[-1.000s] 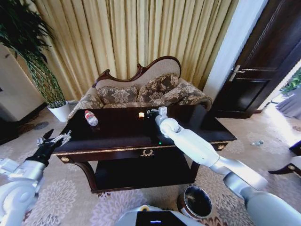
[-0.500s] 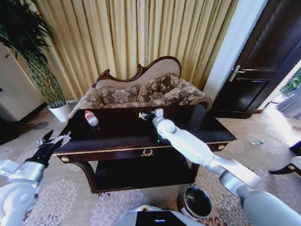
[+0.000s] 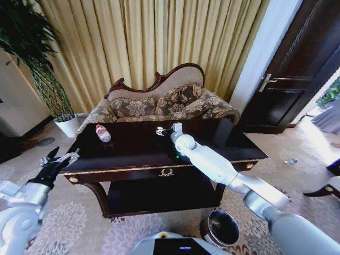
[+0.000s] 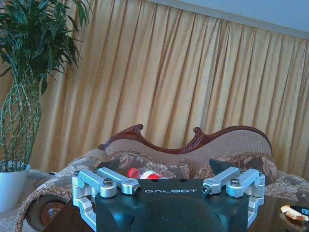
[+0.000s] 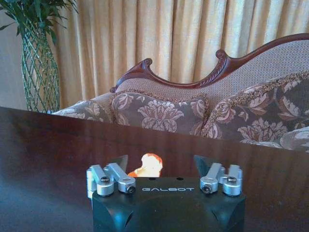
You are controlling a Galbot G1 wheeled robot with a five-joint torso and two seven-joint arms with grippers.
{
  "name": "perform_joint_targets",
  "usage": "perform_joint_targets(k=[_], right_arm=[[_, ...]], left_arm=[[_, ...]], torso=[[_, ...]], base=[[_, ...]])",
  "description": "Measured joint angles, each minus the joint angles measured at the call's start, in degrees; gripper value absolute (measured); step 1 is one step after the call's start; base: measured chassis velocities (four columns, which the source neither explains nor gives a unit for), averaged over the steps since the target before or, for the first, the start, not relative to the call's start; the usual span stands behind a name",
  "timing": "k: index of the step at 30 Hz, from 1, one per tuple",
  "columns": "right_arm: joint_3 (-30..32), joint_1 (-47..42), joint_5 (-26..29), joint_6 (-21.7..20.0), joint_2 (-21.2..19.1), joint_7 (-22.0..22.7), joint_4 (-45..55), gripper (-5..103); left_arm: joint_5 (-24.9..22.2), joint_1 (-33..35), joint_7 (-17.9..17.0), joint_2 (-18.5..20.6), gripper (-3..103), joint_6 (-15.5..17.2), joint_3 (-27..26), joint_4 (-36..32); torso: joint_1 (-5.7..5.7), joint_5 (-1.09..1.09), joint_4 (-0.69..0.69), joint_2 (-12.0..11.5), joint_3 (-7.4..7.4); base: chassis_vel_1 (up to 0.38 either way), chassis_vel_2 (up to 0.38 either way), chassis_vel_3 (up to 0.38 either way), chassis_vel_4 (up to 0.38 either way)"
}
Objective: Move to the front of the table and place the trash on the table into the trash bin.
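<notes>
Robot stands at the front of the console table [image 3: 133, 151]. Right gripper [image 3: 166, 130] reaches to the far edge of the tabletop, upper centre of the head view; fingers spread wide with the pale yellow scrap [image 5: 147, 165] between them, not yet pinched. Scrap is small, crumpled, glowing pale orange-yellow against the dark glossy wood. Trash bin [image 3: 221, 227] sits on the carpet at lower right of the head view, well apart from the scrap. Judged: approach done; grasp, carry and drop all remain. A plastic bottle [image 3: 102, 133] lies toward the table's left. Left gripper [image 3: 56, 159] hovers near the table's left front corner, fingers spread, empty.
</notes>
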Motion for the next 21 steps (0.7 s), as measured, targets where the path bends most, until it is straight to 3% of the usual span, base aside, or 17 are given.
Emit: perform_joint_targets(k=[3, 5, 8, 9, 14, 21], right_arm=[[0.0, -0.1, -0.1, 0.1, -0.1, -0.1, 0.0, 63], [0.0, -0.1, -0.1, 0.1, -0.1, -0.2, 0.0, 63], [0.0, -0.2, -0.5, 0.3, -0.2, -0.6, 0.1, 47], [0.0, -0.2, -0.5, 0.3, -0.2, -0.6, 0.1, 47], [0.0, -0.3, -0.7, 0.6, -0.2, -1.1, 0.2, 26], [-0.1, -0.5, -0.9, 0.6, -0.5, -1.9, 0.4, 4]], left_arm=[[0.0, -0.1, 0.0, 0.0, 100, -0.1, 0.0, 0.1], [0.0, -0.1, 0.0, 0.1, 100, -0.1, 0.0, 0.1], [0.0, -0.3, 0.0, 0.3, 100, -0.1, 0.0, 0.2], [0.0, -0.3, 0.0, 0.3, 100, -0.1, 0.0, 0.2], [0.0, -0.3, -0.1, 0.3, 100, -0.3, 0.0, 0.2], [0.0, -0.5, -0.1, 0.5, 100, -0.3, 0.0, 0.4]], torso=[[0.00, 0.00, 0.00, 0.0, 0.00], [0.00, 0.00, 0.00, 0.0, 0.00], [0.00, 0.00, 0.00, 0.0, 0.00], [0.00, 0.00, 0.00, 0.0, 0.00], [0.00, 0.00, 0.00, 0.0, 0.00], [0.00, 0.00, 0.00, 0.0, 0.00]], base=[[0.000, 0.000, 0.000, 0.000], [0.000, 0.000, 0.000, 0.000], [0.000, 0.000, 0.000, 0.000], [0.000, 0.000, 0.000, 0.000], [0.000, 0.000, 0.000, 0.000], [0.000, 0.000, 0.000, 0.000]])
